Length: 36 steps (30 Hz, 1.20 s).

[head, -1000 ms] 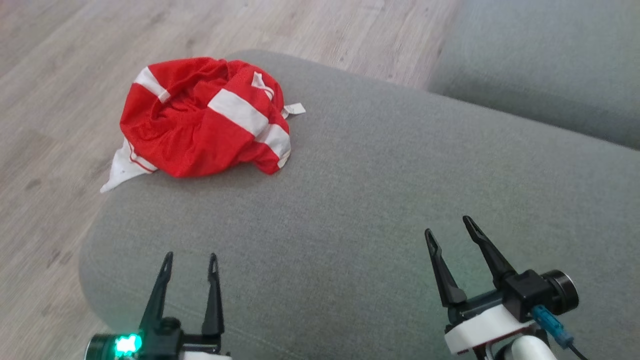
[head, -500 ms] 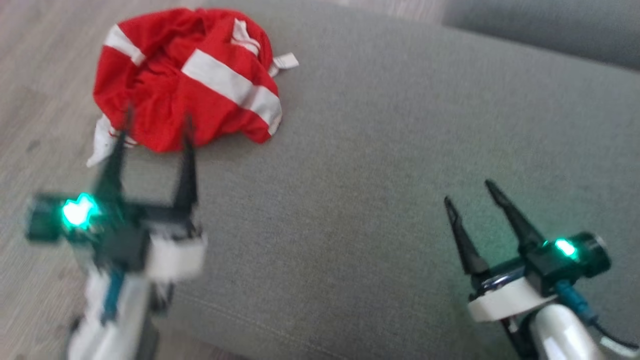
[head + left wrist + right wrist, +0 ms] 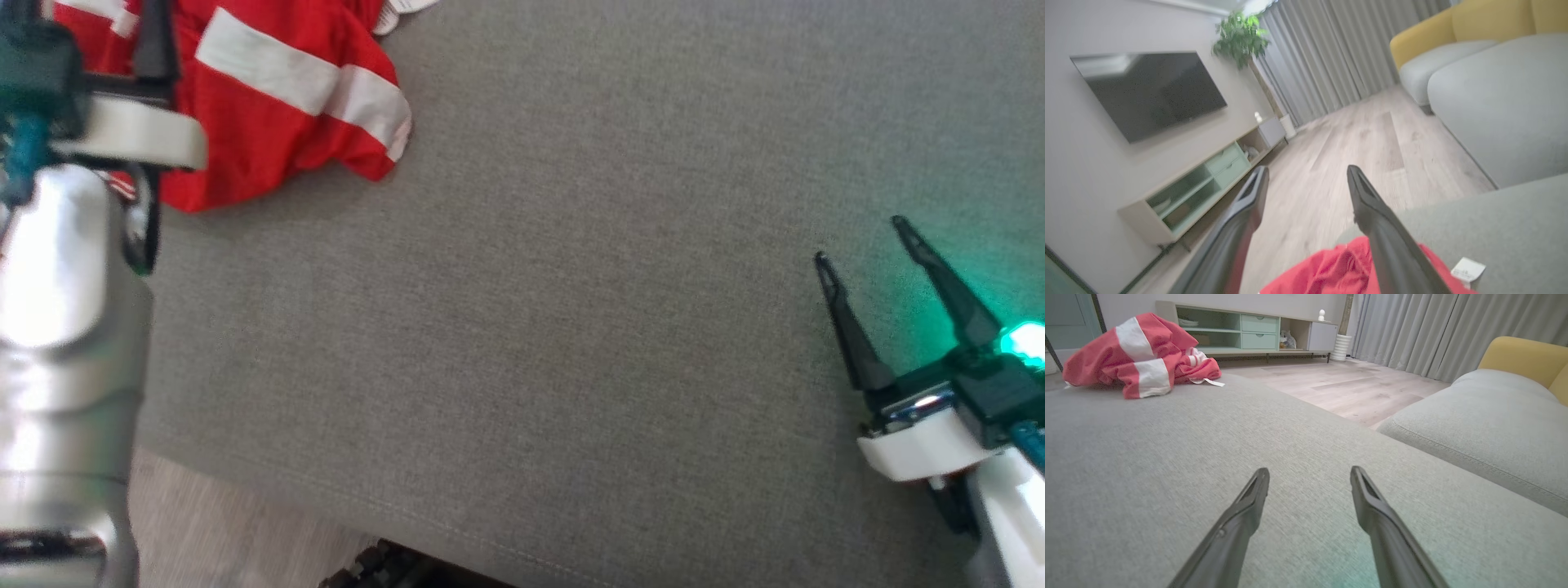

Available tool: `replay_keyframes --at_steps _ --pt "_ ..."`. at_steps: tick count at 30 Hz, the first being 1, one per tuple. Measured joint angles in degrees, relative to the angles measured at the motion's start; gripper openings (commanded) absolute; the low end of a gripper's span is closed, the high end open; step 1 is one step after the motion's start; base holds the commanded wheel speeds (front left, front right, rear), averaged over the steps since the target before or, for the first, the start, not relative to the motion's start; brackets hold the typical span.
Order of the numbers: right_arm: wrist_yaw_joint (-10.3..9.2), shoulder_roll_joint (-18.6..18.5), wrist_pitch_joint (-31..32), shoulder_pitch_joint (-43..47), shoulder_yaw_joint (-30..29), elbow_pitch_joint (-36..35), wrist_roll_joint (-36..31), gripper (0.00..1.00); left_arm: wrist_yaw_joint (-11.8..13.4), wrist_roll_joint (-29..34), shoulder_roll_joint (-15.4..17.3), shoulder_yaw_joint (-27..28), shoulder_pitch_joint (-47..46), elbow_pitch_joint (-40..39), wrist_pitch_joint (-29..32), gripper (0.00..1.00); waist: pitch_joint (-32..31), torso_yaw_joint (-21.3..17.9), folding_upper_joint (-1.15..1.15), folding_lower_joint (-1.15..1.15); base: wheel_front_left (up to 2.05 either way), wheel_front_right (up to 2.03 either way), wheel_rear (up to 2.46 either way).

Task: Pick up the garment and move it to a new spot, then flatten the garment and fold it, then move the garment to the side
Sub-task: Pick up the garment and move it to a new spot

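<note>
Garment (image 3: 269,131): crumpled, far left, under left gripper (image 3: 1306,177).
Left jaws: wide, empty.
Right gripper (image 3: 859,239): near right, well apart, jaws wide, empty.

The garment (image 3: 269,106) runs off the head view's top edge, its left part hidden behind the blurred left arm (image 3: 65,269). The left wrist view's bottom edge cuts it too, and its label (image 3: 1468,269) is too small to read.

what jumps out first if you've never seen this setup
The crumpled red garment with white stripes, lying at the far left corner of the grey cushion. The left gripper hangs open right over it, while the right gripper sits open above bare cushion, a green light glowing at its base.
</note>
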Motion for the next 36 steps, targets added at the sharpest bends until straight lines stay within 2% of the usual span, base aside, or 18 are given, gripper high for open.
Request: replay_keyframes --at_steps 2,5,9,12,17,23,27,33,35,36 --pt "0.0 -1.02 -0.01 0.01 -0.57 -0.64 -0.01 1.0 -0.48 -0.97 0.22 0.96 -2.71 6.53 0.63 1.0 1.43 -0.22 0.0 0.0 0.0 0.0 0.0" --pt "0.0 -2.3 -0.01 0.09 -0.63 -2.2 0.0 1.0 -0.58 -1.16 2.22 1.45 -4.7 14.75 1.97 1.0 2.94 -0.81 0.0 -0.01 0.0 0.0 0.0" --pt "0.0 -2.79 -0.01 0.26 -2.13 -3.88 0.0 1.0 -3.37 -1.0 4.46 0.87 -4.97 22.79 2.6 1.0 4.2 -2.1 0.0 -0.02 0.0 0.0 0.0" --pt "0.0 -3.49 -0.01 0.63 -3.1 -4.46 0.01 1.0 -5.12 -0.01 4.32 -1.09 -5.06 26.11 2.48 1.0 4.85 -2.57 0.0 -0.02 0.0 0.0 0.0" --pt "0.0 -3.93 -0.07 1.58 -3.54 -5.46 0.01 1.0 -5.63 1.51 3.91 -3.76 -7.08 29.06 1.37 1.0 5.74 -2.71 0.0 -0.02 0.0 0.0 0.0" --pt "0.0 -4.03 -0.09 1.41 -3.54 -6.36 0.1 1.0 -7.46 2.65 1.23 -7.82 -10.2 31.81 0.99 1.0 6.66 -3.29 0.0 -0.02 0.0 0.0 0.0" --pt "0.0 -4.11 -0.31 1.32 -3.63 -6.8 0.11 1.0 -7.47 3.78 1.08 -8.9 -11.0 34.95 1.67 1.0 7.36 -3.94 0.0 -0.03 0.0 0.0 0.0" --pt "0.0 -4.1 -0.53 0.96 -3.81 -7.8 0.18 1.0 -3.86 3.78 1.3 -8.88 -13.97 36.08 1.52 1.0 8.9 -4.97 0.0 -0.02 0.0 0.0 0.0" --pt "0.0 -4.1 -0.58 0.69 -3.7 -8.05 0.18 1.0 -3.5 3.77 1.31 -8.91 -15.02 36.21 1.11 1.0 9.29 -5.3 0.0 -0.02 0.0 0.0 0.0" --pt "0.0 -4.1 -0.58 0.3 -3.5 -8.17 0.19 1.0 -4.15 3.76 1.26 -9.05 -15.72 37.07 1.07 1.0 9.66 -5.68 0.0 -0.03 0.0 0.0 0.0"
